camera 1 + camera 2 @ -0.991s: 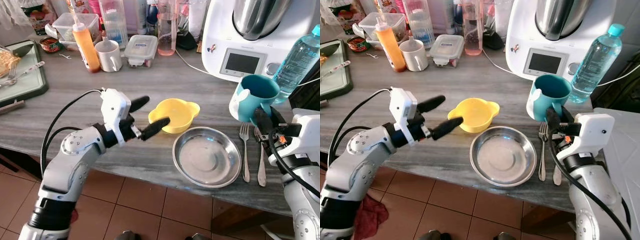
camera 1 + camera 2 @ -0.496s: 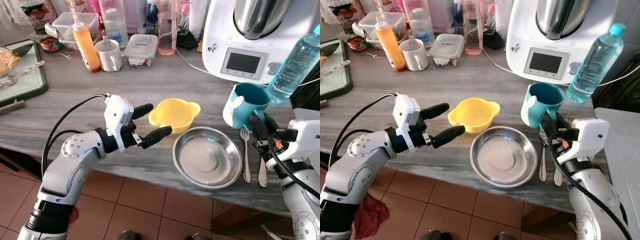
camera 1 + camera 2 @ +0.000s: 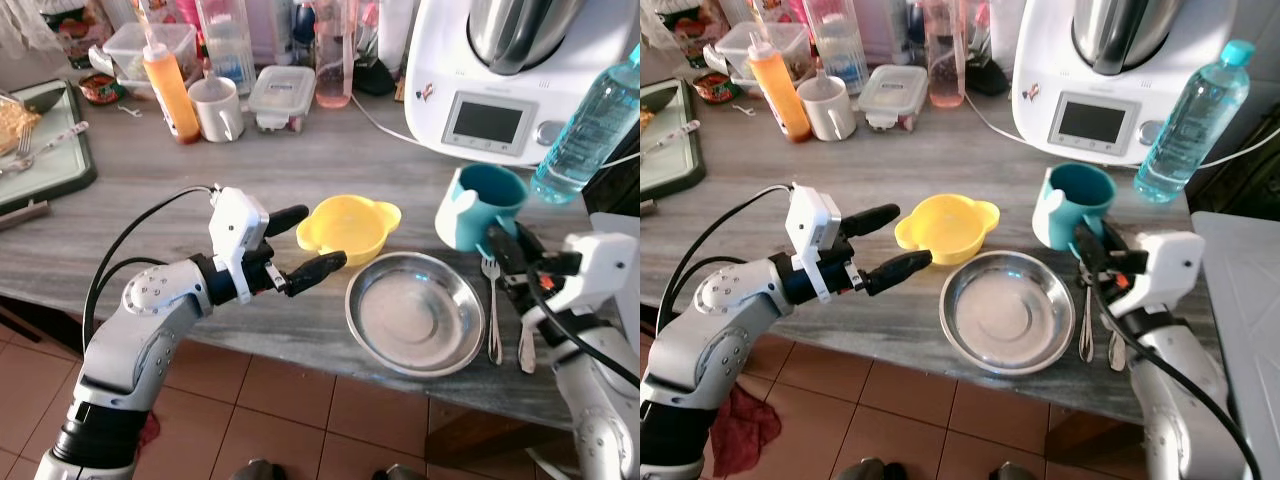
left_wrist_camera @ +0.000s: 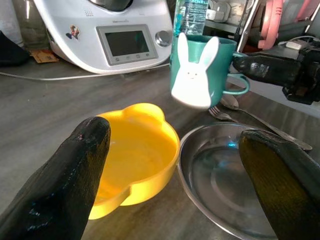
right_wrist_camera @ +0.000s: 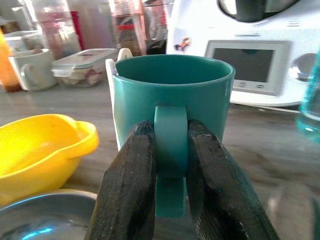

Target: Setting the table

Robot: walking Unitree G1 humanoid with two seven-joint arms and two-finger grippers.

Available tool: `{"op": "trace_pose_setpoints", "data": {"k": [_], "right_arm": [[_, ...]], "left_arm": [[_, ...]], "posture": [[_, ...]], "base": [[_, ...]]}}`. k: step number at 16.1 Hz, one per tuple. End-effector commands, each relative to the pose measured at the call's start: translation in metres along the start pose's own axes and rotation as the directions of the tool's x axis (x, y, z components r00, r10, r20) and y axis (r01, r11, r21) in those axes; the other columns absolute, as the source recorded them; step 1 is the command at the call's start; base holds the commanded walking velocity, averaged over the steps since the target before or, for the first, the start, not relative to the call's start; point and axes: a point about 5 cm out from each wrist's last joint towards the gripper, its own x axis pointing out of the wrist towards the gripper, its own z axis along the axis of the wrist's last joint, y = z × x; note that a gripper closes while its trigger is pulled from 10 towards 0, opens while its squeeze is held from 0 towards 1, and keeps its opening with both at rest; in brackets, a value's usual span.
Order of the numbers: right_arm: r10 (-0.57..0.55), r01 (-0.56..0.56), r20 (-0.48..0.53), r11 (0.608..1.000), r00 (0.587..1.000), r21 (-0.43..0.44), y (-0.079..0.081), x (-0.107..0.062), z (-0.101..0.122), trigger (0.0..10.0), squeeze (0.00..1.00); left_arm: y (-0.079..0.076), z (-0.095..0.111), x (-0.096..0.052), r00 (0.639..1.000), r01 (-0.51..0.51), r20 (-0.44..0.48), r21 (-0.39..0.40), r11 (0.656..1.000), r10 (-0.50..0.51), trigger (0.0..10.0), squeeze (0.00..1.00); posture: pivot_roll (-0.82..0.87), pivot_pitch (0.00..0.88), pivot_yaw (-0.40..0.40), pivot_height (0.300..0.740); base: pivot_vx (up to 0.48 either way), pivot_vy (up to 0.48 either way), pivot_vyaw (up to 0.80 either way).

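A teal mug (image 3: 480, 205) with a white bunny on its side is held by its handle in my right gripper (image 5: 170, 134), which is shut on it, just behind the right rim of the steel plate (image 3: 415, 312). Whether the mug touches the counter I cannot tell. A fork (image 3: 491, 305) and a spoon (image 3: 527, 342) lie right of the plate. The yellow bowl (image 3: 350, 228) sits left of and behind the plate. My left gripper (image 3: 320, 237) is open at the bowl's near-left side, one finger (image 4: 70, 170) on each side of the bowl and plate in the left wrist view.
A white kitchen machine (image 3: 500, 80) and a water bottle (image 3: 590, 125) stand behind the mug. An orange sauce bottle (image 3: 170, 90), a white cup (image 3: 218, 108) and plastic boxes (image 3: 282, 95) line the back. A green tray (image 3: 55, 160) lies far left. The counter's front edge runs just below the plate.
My right gripper has carried the teal mug to the left, nearer the plate. My left gripper moved closer to the yellow bowl, then held still.
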Motion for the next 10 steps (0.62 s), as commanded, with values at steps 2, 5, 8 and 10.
{"op": "trace_pose_setpoints", "data": {"k": [2, 5, 8, 10], "right_arm": [[0.057, -0.057, 0.010, 0.998, 0.998, -0.001, 0.0059, 0.0052, -0.0003, 10.0, 0.00], [0.070, -0.070, -0.001, 0.997, 0.998, -0.014, 0.0058, 0.0063, -0.0035, 10.0, 0.00], [0.054, -0.054, -0.011, 0.998, 0.998, -0.043, 0.0000, 0.0047, -0.0071, 10.0, 0.00], [0.047, -0.047, -0.015, 0.998, 0.999, -0.049, -0.0030, 0.0035, -0.0079, 10.0, 0.00]], "left_arm": [[-0.0030, 0.0023, -0.0010, 1.000, 0.003, 0.000, 0.009, 1.000, -0.003, 10.0, 0.00], [-0.0031, 0.0024, -0.0010, 1.000, -0.008, 0.002, 0.005, 1.000, 0.008, 10.0, 0.00], [-0.0046, 0.0021, -0.0009, 1.000, -0.005, 0.001, 0.004, 1.000, 0.005, 10.0, 0.00], [-0.0045, 0.0023, -0.0008, 1.000, -0.005, 0.000, 0.005, 1.000, 0.005, 10.0, 0.00]], "posture": [[0.06, 0.182, 0.023, 0.714], [0.06, 0.181, 0.018, 0.714], [0.07, 0.180, 0.020, 0.714], [0.07, 0.180, 0.021, 0.714]], "base": [[0.000, 0.000, 0.00], [0.000, 0.000, 0.00], [0.000, 0.000, 0.00], [0.000, 0.000, 0.00]]}}
